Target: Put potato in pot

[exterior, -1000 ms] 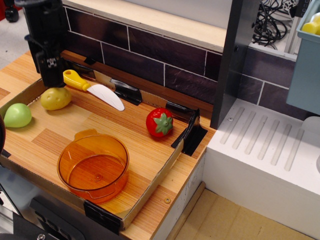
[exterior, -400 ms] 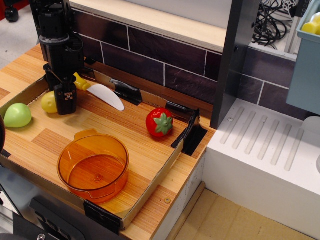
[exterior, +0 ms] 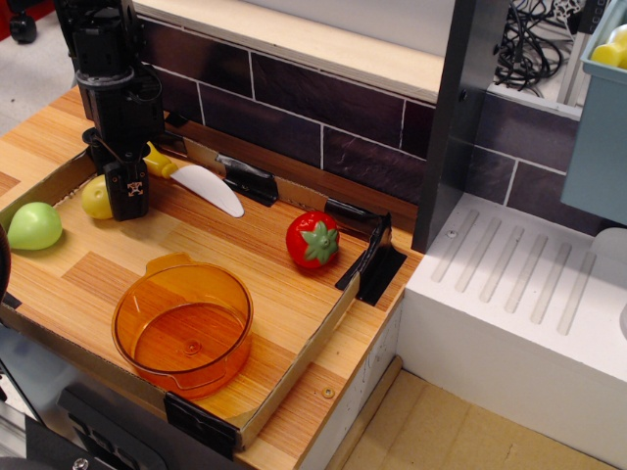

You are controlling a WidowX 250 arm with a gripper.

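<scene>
Just right of the green fruit, we see the small glossy yellow plastic potato (exterior: 95,198) on the wooden tray floor, mostly hidden behind our black claw (exterior: 128,201), which stands right over it; whether the claw is spread or pinching, we cannot tell. Nearer and rightward, well apart, waits the round translucent orange plastic pot (exterior: 183,325).

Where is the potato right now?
The potato sits at the tray's far-left end, partly hidden behind the tool, between the green fruit and the toy knife.
</scene>
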